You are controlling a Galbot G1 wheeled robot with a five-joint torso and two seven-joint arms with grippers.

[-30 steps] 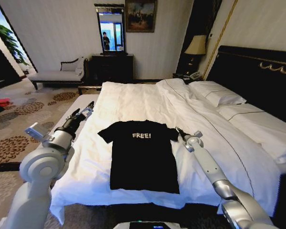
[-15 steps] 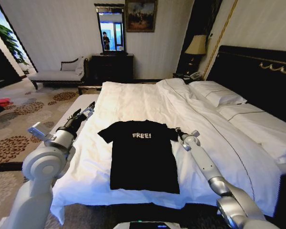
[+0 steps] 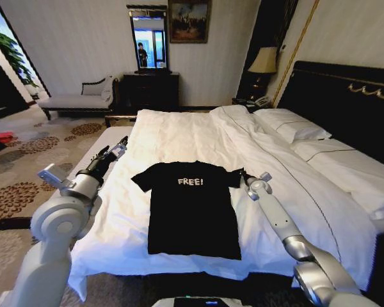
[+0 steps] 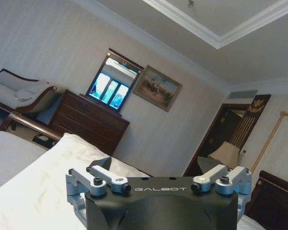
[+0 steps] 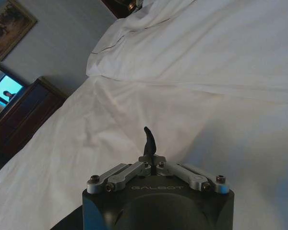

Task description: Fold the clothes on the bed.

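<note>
- The bed [image 3: 179, 131] runs off the 3 o'clock edge of the head view.
- In the left wrist view the left gripper [image 4: 159, 178] shows no fingertips; its lower body is cut off.
- Right gripper [image 5: 150, 142] seemingly pinches cloth, too dark to identify.

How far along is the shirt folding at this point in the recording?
Done: the black T-shirt lies spread flat, "FREE!" up, on the bed. In hand: the right gripper, fingers shut, sits at the shirt's right sleeve; whether it pinches cloth cannot be told. The left gripper hangs open off the bed's left edge, away from the shirt. Left: every fold; none is made yet.
</note>
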